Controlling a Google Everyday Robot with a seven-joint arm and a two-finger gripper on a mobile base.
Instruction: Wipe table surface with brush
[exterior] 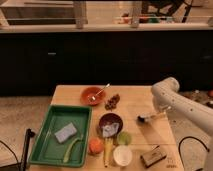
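The light tan table surface (134, 98) fills the middle of the camera view. The brush (148, 118) lies low on the table's right side, its dark bristle head pointing left and its whitish handle pointing right. My gripper (161, 115) comes down from the white arm at the right edge and is shut on the handle end. The bristle head is at or just above the wood, right of the dark red bowl (111, 121).
A green tray (44, 150) with a grey sponge (66, 133) sits at front left. An orange bowl with a spoon (92, 95) and brown crumbs (112, 102) are at the back. An orange, a banana, a green apple (124, 138), a white cup (122, 156) and a brown block (153, 156) are at the front.
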